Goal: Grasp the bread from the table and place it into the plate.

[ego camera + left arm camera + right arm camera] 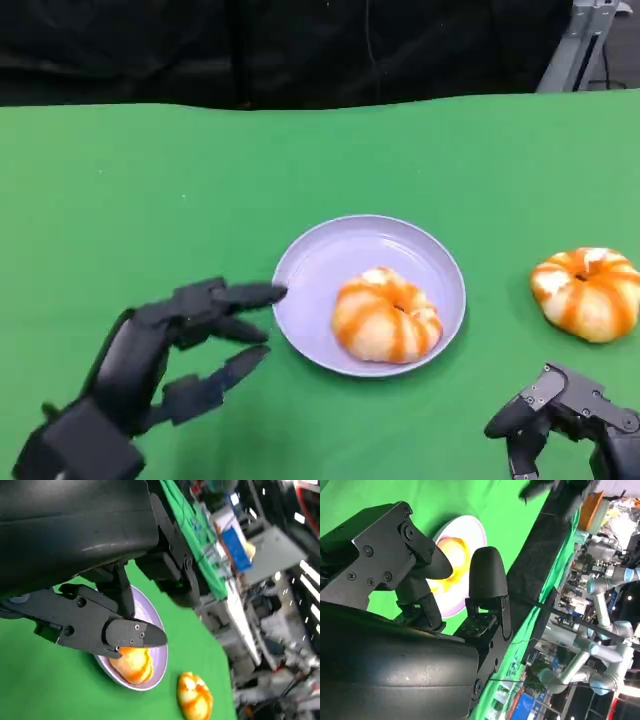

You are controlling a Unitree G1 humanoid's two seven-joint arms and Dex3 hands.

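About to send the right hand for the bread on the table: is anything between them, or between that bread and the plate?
Nothing visible blocks either path. The right hand sits near the loose bread, bare green table between it and the plate. Another bread already lies there.

Green bench [150, 200] spans frame. Black backdrop [300, 45] runs along far edge. Grey metal frame [585, 40] stands beyond far right corner. Blurred lab clutter [260, 580] lies beyond bench edge.

A green table [150, 190] is carrying a lilac plate [320, 260] near its middle, and a second orange-striped bread [588, 292] is lying directly on the cloth, well right of it.
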